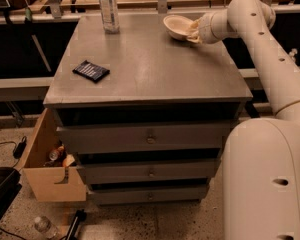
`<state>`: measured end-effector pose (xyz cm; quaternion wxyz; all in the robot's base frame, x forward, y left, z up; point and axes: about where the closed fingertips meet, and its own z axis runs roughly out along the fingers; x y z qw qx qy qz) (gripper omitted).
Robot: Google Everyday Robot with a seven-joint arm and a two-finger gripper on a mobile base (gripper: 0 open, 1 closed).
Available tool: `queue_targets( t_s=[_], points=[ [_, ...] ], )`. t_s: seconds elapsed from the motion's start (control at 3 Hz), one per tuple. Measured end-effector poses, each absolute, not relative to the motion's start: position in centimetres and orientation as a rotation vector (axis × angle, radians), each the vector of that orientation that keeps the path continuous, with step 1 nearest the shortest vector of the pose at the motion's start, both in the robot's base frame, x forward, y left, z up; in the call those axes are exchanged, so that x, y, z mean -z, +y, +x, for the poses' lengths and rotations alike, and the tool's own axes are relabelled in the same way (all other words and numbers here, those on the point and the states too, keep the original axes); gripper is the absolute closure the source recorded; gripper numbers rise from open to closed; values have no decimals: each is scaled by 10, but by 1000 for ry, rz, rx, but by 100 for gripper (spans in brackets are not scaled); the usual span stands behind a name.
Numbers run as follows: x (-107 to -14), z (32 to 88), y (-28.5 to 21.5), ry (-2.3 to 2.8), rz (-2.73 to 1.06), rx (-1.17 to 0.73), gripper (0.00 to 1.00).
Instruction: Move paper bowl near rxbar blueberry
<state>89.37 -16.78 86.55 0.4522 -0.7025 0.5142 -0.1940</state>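
Observation:
The paper bowl [177,26] is cream-white and tilted, still resting on the far right part of the grey cabinet top [150,64]. My gripper [194,31] is shut on the bowl's right rim, at the end of the white arm that comes in from the right. The rxbar blueberry [91,71], a flat dark wrapper, lies on the left side of the top, well away from the bowl.
A clear plastic water bottle [108,8] stands at the far left of the top. The cabinet has drawers [150,136] in front. An open cardboard box [50,159] sits on the floor at the left. A bench runs behind.

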Motion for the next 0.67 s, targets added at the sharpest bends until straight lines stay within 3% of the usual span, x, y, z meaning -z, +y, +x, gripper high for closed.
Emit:
queue_targets(
  t_s=[0.67],
  points=[
    [-913, 876, -148, 1115, -1805, 545, 100]
  ],
)
